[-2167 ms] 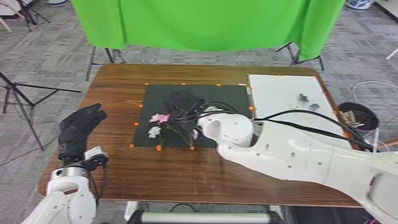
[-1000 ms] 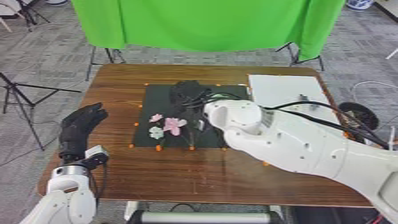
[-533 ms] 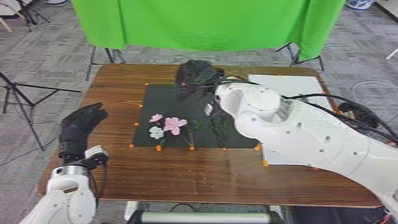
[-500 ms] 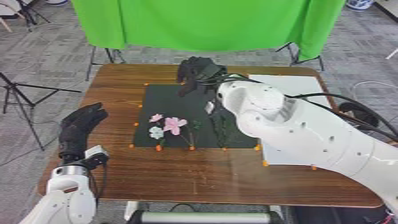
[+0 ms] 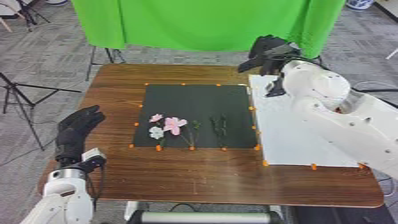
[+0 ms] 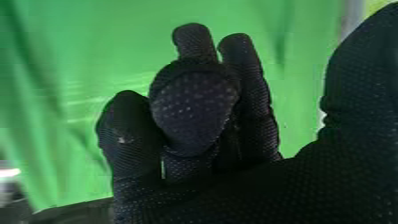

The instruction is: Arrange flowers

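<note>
Gray carpeted floor [image 5: 53, 107] surrounds a brown wooden table [image 5: 178, 175], with a bright green cloth [image 5: 204, 25] hanging beyond its far edge. On the tabletop, a black mat [image 5: 191, 105] lies beside a white sheet [image 5: 306, 145], which is to its right; small orange markers [image 5: 159, 148] dot their edges. Toward the mat's near left lie a large pink flower [image 5: 173, 124], a smaller pink blossom [image 5: 156, 118] and a white flower [image 5: 156, 133]. Thin green stems [image 5: 219, 126] lie to their right. My right hand [image 5: 266, 52] is empty, its fingers loosely bent and its thumb apart. Half a second ago it was over the mat's far edge; now it is above the far end of the white sheet. The flowers have stayed put. My left hand [image 5: 78, 125], relaxed, is over the table's left side.
</note>
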`<state>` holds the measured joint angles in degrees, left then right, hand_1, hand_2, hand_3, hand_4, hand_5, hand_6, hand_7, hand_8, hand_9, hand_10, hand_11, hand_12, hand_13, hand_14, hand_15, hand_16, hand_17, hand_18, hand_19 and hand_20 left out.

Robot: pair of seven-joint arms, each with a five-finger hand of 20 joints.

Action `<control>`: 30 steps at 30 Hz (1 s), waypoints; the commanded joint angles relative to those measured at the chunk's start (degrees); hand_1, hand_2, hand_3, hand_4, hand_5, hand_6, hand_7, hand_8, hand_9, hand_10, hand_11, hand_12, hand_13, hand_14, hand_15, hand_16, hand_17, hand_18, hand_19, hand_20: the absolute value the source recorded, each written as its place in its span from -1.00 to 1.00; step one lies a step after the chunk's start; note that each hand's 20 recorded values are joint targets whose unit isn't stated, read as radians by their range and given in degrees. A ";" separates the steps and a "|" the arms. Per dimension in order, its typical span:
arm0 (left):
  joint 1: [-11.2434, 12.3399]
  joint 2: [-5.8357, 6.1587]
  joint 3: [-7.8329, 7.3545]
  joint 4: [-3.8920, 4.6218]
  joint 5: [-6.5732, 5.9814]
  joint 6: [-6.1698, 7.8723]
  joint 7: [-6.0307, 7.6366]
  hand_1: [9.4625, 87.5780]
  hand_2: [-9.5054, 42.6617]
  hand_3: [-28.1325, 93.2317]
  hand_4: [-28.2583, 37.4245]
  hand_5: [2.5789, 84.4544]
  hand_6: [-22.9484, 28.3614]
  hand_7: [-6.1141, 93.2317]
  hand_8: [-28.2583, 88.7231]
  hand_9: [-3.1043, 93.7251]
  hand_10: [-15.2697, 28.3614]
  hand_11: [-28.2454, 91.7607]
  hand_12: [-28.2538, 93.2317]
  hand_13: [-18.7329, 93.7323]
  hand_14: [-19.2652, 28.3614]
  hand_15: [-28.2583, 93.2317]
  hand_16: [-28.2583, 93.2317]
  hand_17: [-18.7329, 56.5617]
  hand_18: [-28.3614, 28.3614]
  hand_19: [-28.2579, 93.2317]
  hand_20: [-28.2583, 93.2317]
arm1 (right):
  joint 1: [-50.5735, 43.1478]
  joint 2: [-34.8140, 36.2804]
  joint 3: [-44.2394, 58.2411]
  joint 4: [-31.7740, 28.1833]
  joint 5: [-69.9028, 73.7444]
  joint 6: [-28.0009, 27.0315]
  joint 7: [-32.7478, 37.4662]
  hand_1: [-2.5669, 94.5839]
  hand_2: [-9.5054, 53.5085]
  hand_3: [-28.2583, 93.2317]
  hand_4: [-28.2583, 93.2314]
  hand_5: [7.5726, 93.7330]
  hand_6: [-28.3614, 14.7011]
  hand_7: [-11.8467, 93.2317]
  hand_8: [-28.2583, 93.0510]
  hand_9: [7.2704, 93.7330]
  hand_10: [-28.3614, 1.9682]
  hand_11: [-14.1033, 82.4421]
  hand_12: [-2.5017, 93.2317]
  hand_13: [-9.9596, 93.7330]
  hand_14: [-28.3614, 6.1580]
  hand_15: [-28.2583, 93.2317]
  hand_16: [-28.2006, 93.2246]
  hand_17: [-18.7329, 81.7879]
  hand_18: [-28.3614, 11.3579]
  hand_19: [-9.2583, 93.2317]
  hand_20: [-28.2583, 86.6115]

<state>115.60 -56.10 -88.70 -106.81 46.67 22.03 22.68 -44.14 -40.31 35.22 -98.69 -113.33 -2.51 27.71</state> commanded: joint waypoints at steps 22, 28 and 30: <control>1.26 -0.43 -0.85 -0.26 -0.67 -0.46 -0.64 -0.19 -0.28 0.54 -0.74 0.29 -0.01 -0.46 -0.56 0.18 0.34 -0.09 -0.36 0.13 0.49 -0.10 -0.60 -0.09 0.42 -0.23 -0.18 | -15.60 5.78 6.97 6.46 -2.40 -1.52 7.16 -0.30 -1.00 0.55 -0.84 0.35 0.34 -0.50 -0.67 0.81 0.05 -0.23 -0.48 0.98 0.47 0.41 -0.05 0.61 -0.36 1.00 0.46; 0.95 -0.27 -0.43 -0.31 -0.67 -0.58 -0.52 -0.19 -0.28 0.54 -0.74 0.29 -0.01 -0.46 -0.56 0.19 0.34 -0.09 -0.36 0.13 0.49 -0.09 -0.59 -0.09 0.42 -0.23 -0.18 | -17.52 5.58 7.87 7.46 -2.48 -1.03 7.77 -0.30 -1.00 0.55 -0.84 0.35 0.34 -0.50 -0.67 0.81 0.05 -0.23 -0.48 0.99 0.47 0.41 -0.05 0.61 -0.36 1.00 0.46; 0.73 -0.24 -0.21 -0.20 -0.76 -0.55 -0.37 -0.19 -0.28 0.54 -0.74 0.29 -0.01 -0.46 -0.56 0.19 0.34 -0.09 -0.36 0.13 0.49 -0.09 -0.60 -0.09 0.42 -0.23 -0.18 | -17.75 5.39 8.02 7.97 -2.59 -0.75 7.93 -0.29 -1.00 0.54 -0.83 0.35 0.34 -0.50 -0.67 0.81 0.06 -0.23 -0.49 0.99 0.47 0.41 -0.05 0.61 -0.36 1.00 0.46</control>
<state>116.15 -56.28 -89.23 -106.93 46.38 21.89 22.24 -60.21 -35.21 42.65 -91.98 -115.06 -4.38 34.46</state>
